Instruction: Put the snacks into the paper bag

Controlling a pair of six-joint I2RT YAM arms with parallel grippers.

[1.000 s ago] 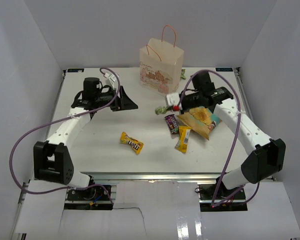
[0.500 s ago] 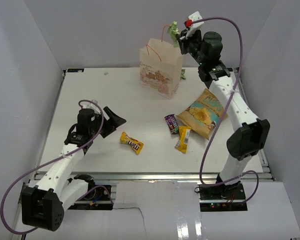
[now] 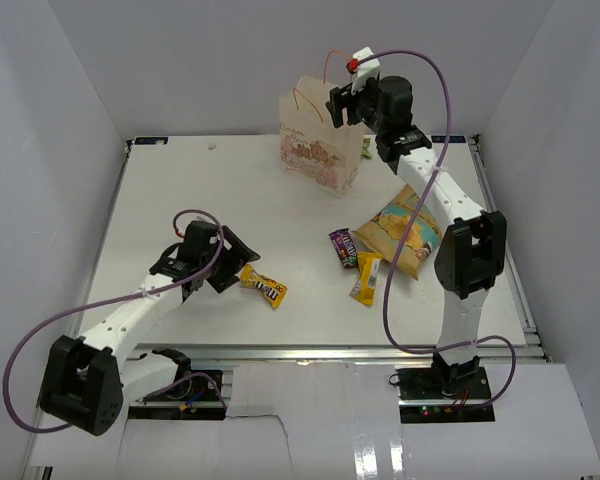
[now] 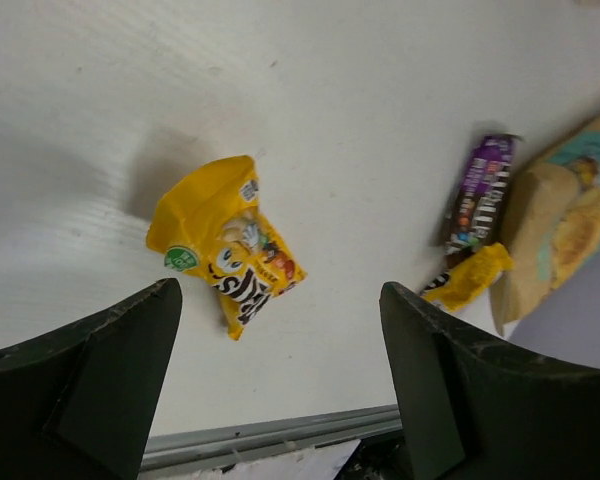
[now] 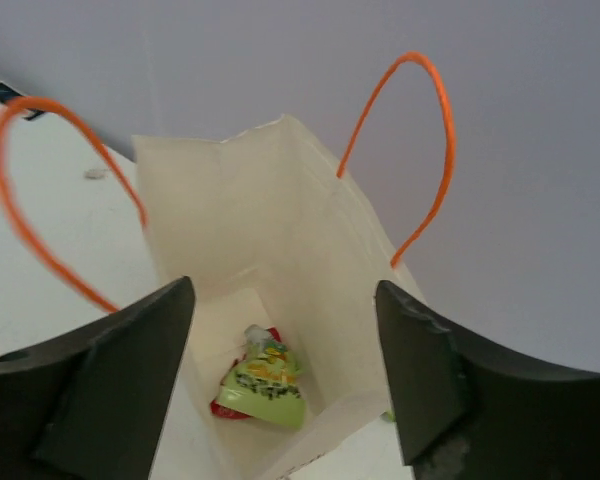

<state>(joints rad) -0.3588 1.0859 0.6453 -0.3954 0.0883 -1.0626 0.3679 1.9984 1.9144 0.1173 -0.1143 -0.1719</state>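
Note:
The paper bag [image 3: 320,135] stands upright at the back of the table, orange handles up. My right gripper [image 3: 338,103] hovers open over its mouth; in the right wrist view a green packet [image 5: 265,385] lies on the bottom of the bag [image 5: 310,250], below the open gripper [image 5: 282,290]. My left gripper [image 3: 230,262] is open and empty, low over the table just left of the yellow M&M's pack [image 3: 264,285] [image 4: 225,245]. The purple bar [image 3: 343,247], the yellow bar [image 3: 365,278] and the chip bag [image 3: 405,232] lie together at the right.
A small green object [image 3: 366,150] lies on the table just right of the bag. White walls enclose the table on three sides. The table's metal front edge [image 4: 280,435] shows at the bottom of the left wrist view.
The right gripper lifted a green packet from the table to above the bag and opened; the packet now lies inside. The left arm swung back toward the M&M's pack.

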